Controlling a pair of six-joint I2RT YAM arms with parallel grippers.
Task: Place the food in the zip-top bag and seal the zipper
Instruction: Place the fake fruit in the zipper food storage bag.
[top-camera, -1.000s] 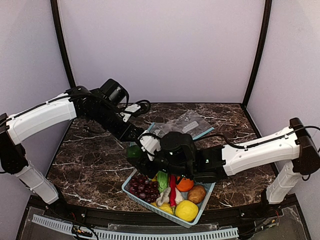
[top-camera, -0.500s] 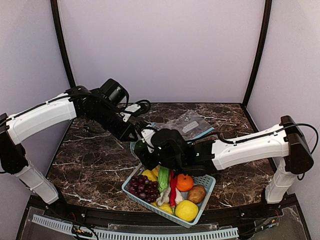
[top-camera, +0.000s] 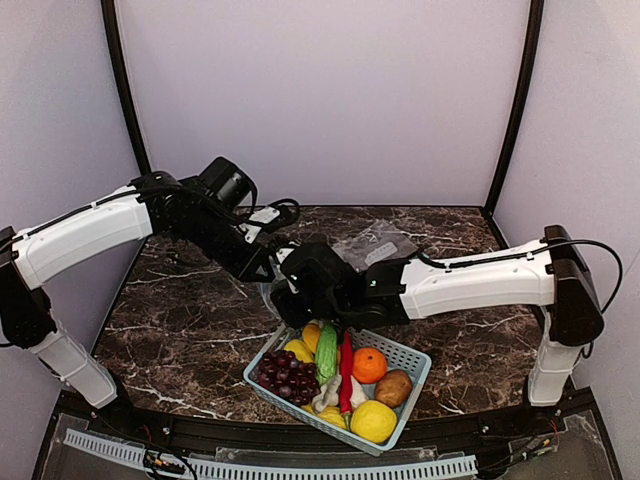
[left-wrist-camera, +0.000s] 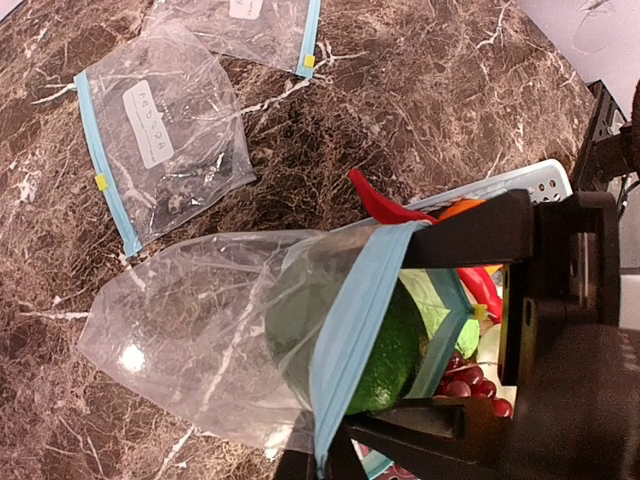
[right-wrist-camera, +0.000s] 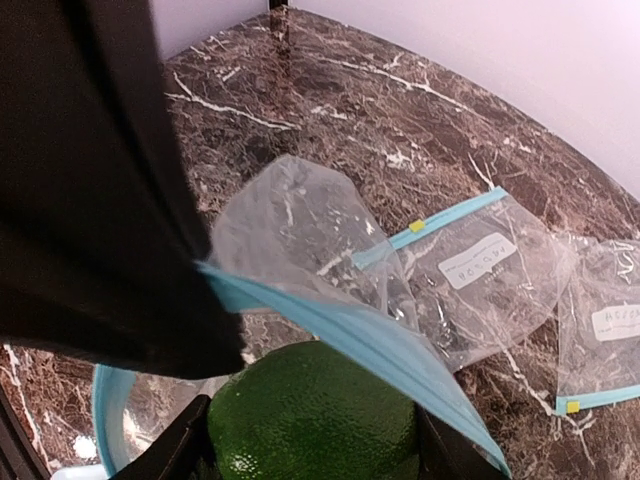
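- Marble table (top-camera: 180, 320): both arms meet near its centre, just toward 11 o'clock from the basket (top-camera: 412, 352), which stands at the 6 o'clock edge.
- Zip-top bag (left-wrist-camera: 190, 320): held off the table with its mouth facing the basket. My left gripper (top-camera: 272, 266) is pinched tight on the mouth edge. Only that one side is held, but the opening is spread wide.
- Spare bags (left-wrist-camera: 160, 150): lying flat toward 12 to 1 o'clock, well apart from the work.
- Avocado (right-wrist-camera: 310, 400): clamped in my right gripper (right-wrist-camera: 312, 452), jaws about half spread around it. It sits partway into the mouth, with the zipper (left-wrist-camera: 350, 310) draped across it.
- Orange (top-camera: 369, 364): in the basket, not yet bagged.
- Risk: if I push on, the avocado may catch the zipper and fold it inward, or drag the bag out of the left pinch.
- Risk: the right fingers flank the fruit and could snag the film. Letting go too early would drop the avocado onto the basket.
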